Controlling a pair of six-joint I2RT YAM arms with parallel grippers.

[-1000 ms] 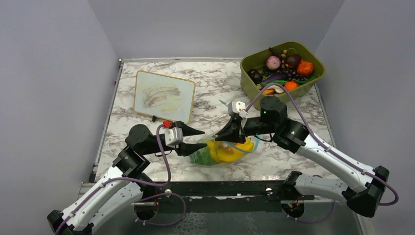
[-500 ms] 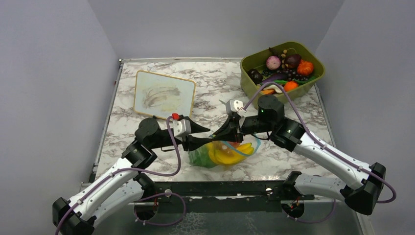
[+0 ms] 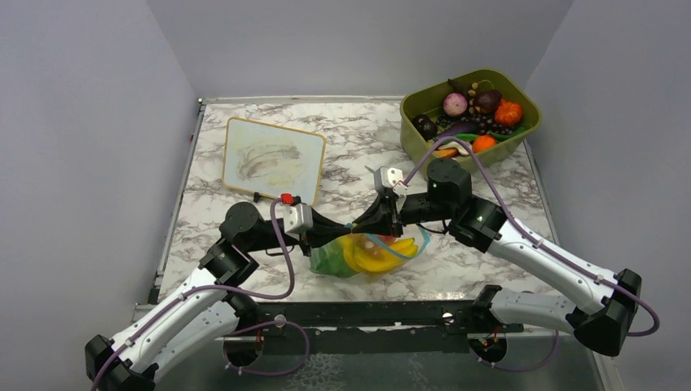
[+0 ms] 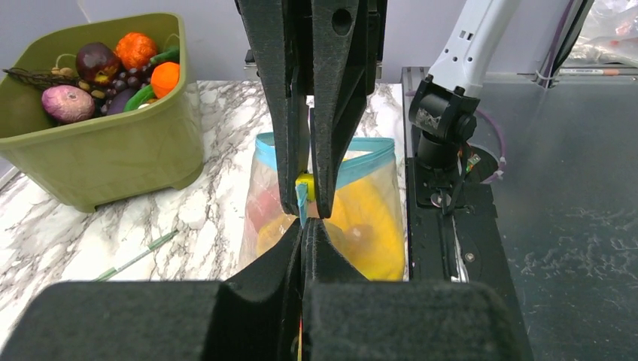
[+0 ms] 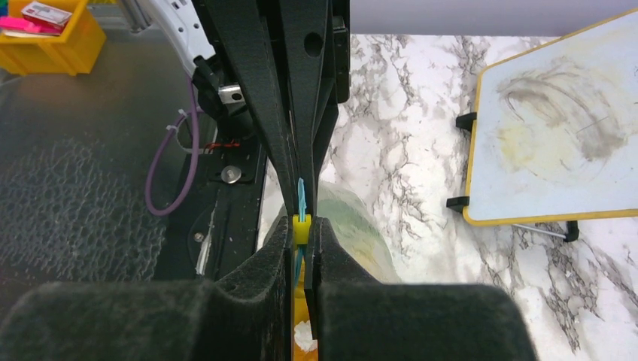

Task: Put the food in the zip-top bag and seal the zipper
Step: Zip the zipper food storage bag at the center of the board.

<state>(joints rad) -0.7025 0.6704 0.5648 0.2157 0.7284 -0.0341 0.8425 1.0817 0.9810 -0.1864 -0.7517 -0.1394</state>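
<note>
The clear zip-top bag point(image 3: 405, 248) lies near the table's front edge. It holds yellow food point(image 3: 371, 254), green lettuce point(image 3: 327, 261) and an orange piece point(image 3: 389, 241). Both grippers meet nose to nose at its mouth. My left gripper point(image 3: 346, 230) is shut on the teal zipper point(image 4: 366, 160) strip; its tips point(image 4: 304, 224) show in the left wrist view. My right gripper point(image 3: 364, 226) is shut on the zipper's yellow slider point(image 5: 301, 229), with the teal strip point(image 5: 301, 194) running up between the left fingers. The bag mouth is lifted off the table.
An olive-green tub point(image 3: 415, 134) of toy produce stands at the back right. A wood-framed white board point(image 3: 275, 160) stands at the back left. A green pen point(image 4: 139, 256) lies on the marble near the tub. The black front rail point(image 3: 367, 312) runs just below the bag.
My left gripper, open a second ago, has moved right to the bag mouth and shut on the zipper strip. The right gripper has shifted slightly left with the slider.
</note>
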